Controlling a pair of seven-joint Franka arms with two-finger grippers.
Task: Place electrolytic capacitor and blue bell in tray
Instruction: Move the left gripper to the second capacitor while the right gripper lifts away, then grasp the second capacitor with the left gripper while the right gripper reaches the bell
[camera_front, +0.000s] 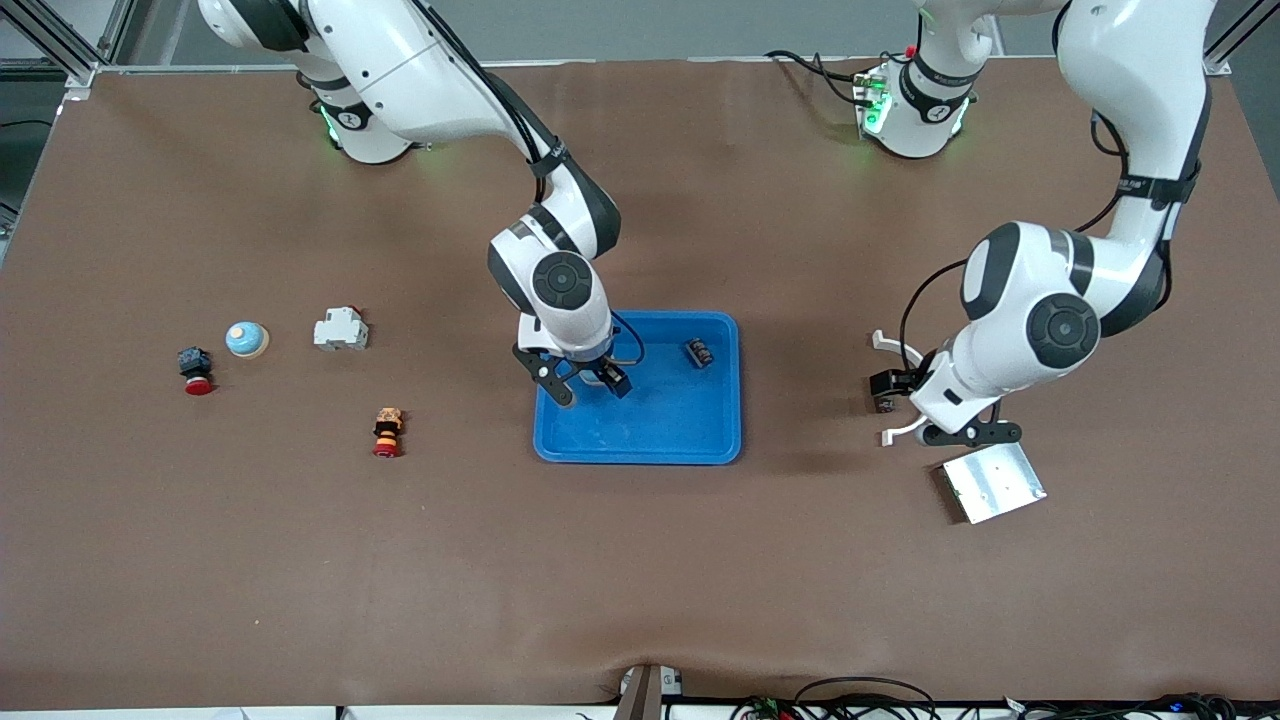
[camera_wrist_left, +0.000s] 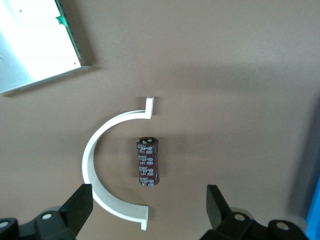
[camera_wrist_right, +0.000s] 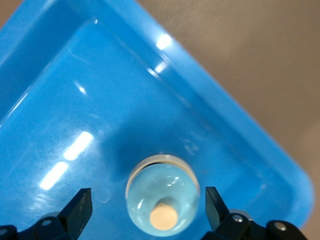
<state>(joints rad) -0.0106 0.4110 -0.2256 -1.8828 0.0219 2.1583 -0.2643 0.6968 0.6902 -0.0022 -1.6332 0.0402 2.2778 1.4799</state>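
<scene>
The blue bell (camera_wrist_right: 162, 196) sits in the tray (camera_front: 720, 440), the right tool (camera_front: 590, 385) spread apart above it. The left tool (camera_wrist_left: 147, 202), also apart, hovers over the capacitor (camera_wrist_left: 148, 161) on the table (camera_front: 640, 580); closing on it is next.

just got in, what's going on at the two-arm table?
The right gripper is open over the shallow bright blue plastic tray, with a light blue dome-shaped bell sitting in the tray between its fingers. The left gripper is open over the dark brown cylindrical electrolytic capacitor, which lies on the table inside a white curved plastic piece, not yet gripped. A second light blue bell sits on the table toward the right arm's end.
</scene>
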